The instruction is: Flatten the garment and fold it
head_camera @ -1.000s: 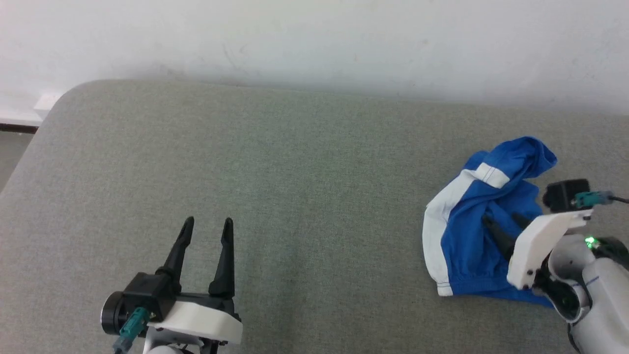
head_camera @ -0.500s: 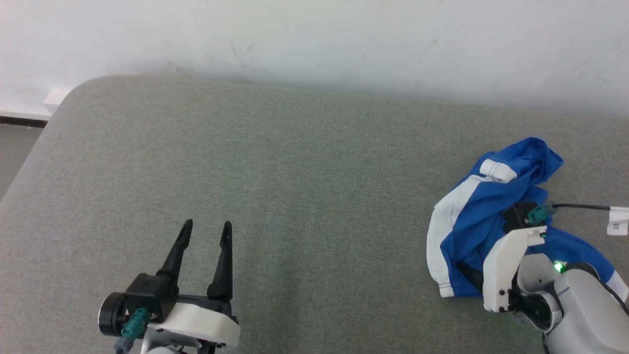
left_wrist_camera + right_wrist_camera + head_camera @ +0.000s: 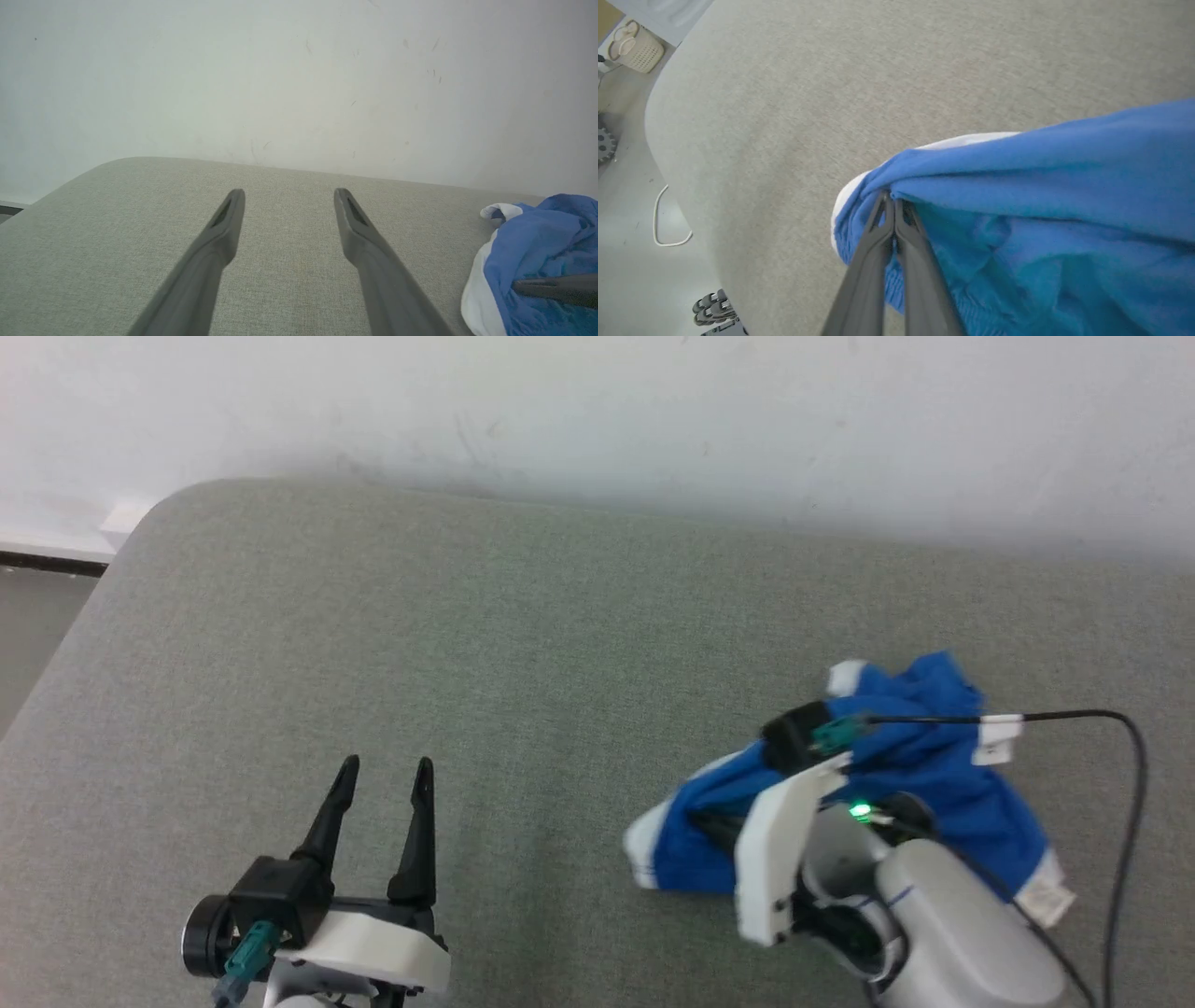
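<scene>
The garment (image 3: 924, 775), a crumpled pair of bright blue shorts with white trim, lies bunched on the right part of the grey-green padded table (image 3: 523, 644). My right gripper (image 3: 893, 205) is shut on a fold of the garment (image 3: 1017, 186), its fingers pressed together with blue cloth pinched at the tips; in the head view the dark fingers show left of its white wrist housing. My left gripper (image 3: 383, 779) rests open at the lower left, well apart from the cloth, nothing between its fingers. In the left wrist view the garment (image 3: 537, 252) shows at the right edge beyond the left gripper (image 3: 288, 198).
A white wall (image 3: 597, 411) runs behind the table. The table's rounded left corner (image 3: 140, 523) drops to the floor. In the right wrist view a woven basket (image 3: 635, 46) and a white cable (image 3: 668, 228) lie on the floor. A black cable (image 3: 1120, 803) loops from my right wrist.
My right gripper closed on the garment and dragged it leftward, toward the table's middle. The garment bunched up more. The head camera shifted a little. My left gripper stayed open and still.
</scene>
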Controlling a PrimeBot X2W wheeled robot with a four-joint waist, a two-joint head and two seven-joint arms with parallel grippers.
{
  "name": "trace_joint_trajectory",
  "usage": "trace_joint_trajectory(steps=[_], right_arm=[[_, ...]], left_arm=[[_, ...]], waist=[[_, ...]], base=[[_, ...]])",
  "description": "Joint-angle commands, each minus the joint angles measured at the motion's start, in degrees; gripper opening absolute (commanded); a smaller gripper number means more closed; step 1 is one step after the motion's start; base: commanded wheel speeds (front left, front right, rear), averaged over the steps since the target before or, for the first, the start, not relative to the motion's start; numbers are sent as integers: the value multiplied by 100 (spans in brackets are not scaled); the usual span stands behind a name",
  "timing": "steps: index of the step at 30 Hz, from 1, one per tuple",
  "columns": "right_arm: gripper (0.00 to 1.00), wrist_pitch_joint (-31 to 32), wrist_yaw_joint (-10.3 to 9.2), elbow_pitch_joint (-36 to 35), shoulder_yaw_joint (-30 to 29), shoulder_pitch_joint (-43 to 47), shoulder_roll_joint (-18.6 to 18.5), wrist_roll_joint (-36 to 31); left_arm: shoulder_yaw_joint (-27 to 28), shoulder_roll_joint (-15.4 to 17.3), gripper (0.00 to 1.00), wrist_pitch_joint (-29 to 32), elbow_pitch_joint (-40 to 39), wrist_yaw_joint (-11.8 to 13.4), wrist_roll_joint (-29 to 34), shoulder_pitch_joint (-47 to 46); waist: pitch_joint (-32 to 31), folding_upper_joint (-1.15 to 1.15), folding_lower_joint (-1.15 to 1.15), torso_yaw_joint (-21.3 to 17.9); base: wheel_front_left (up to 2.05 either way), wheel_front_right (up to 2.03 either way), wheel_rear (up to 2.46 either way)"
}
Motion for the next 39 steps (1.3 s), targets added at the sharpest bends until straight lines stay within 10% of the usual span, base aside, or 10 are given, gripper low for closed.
trace_joint_trajectory(steps=[1,5,6,7,14,23,39], right_arm=[[0,-62,31,-181,222,18,65,111],[9,-56,31,-494,1017,290,136,378],[32,-48,31,-487,1163,389,125,421],[100,-96,31,-485,1288,454,74,386],[100,-1639,31,-932,939,1061,-90,-211],[100,-2854,31,-2233,-862,2203,139,-1364],[100,-2893,31,-3417,-3154,3069,476,-2594]], left_arm=[[21,-14,100,-27,14,-19,42,43],[6,-16,100,-27,33,-37,51,6],[1,-18,100,-27,40,-41,51,-3],[-3,-20,100,-27,45,-43,48,-13],[73,-31,100,-27,71,-19,11,32],[209,59,100,-27,128,-1,31,169],[131,212,100,52,271,-10,26,100]], waist=[[-18,0,-1,-17],[-6,0,-1,-6],[4,0,-1,0],[25,0,-1,6],[14,0,-1,-59],[-238,0,-1,-281],[-295,0,-1,-675]], base=[[0,0,0],[0,0,0],[0,0,0],[0,0,0],[0,0,0],[0,0,0],[0,0,0]])
